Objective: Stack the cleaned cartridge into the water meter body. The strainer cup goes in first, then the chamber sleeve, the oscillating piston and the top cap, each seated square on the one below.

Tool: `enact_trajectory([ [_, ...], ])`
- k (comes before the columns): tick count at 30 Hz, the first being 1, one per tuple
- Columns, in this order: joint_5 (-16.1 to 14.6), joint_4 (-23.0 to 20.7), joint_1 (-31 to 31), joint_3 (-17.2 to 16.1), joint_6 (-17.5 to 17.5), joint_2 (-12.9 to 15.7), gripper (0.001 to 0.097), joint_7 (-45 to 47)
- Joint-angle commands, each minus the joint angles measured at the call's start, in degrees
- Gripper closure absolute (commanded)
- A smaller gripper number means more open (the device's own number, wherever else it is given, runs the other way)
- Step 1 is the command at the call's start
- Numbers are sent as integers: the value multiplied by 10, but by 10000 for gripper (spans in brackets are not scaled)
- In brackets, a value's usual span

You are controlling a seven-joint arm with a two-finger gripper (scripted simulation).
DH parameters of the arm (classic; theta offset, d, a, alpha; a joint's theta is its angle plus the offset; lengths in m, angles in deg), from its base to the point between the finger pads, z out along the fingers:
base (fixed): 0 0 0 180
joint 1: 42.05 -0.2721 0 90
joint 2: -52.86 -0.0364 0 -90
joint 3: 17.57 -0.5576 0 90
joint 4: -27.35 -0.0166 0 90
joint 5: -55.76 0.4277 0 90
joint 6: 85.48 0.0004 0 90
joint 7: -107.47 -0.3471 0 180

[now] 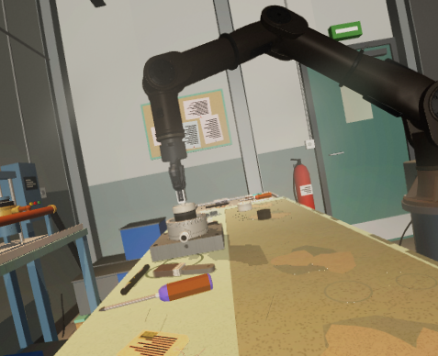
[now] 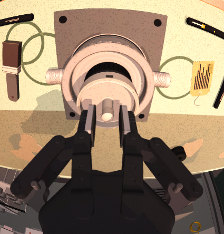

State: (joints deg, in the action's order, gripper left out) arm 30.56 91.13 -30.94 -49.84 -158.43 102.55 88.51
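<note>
The oscillating piston (image 2: 108,97), a pale disc with a short centre peg (image 2: 107,110), sits in the round water meter body (image 2: 108,76) on its grey base plate. It stands a little proud of the body's rim (image 1: 184,212). My gripper (image 2: 107,118) is directly above it, open, with a finger on either side of the peg, holding nothing. Further along the bench lie a dark part (image 1: 263,214) and a pale round part (image 1: 244,207).
The grey base plate (image 1: 187,245) rests near the bench's left edge. In front of it lie a brush (image 1: 182,269), a black pen (image 1: 135,279) and an orange-handled screwdriver (image 1: 169,292). A tag (image 2: 203,76) lies beside the body.
</note>
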Motion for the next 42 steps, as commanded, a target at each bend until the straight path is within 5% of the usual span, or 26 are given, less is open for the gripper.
enact_trajectory([
  [1,0,0,0,0,0,-1,661,0],
  [42,5,-15,-1,-2,-22,-10,661,5],
])
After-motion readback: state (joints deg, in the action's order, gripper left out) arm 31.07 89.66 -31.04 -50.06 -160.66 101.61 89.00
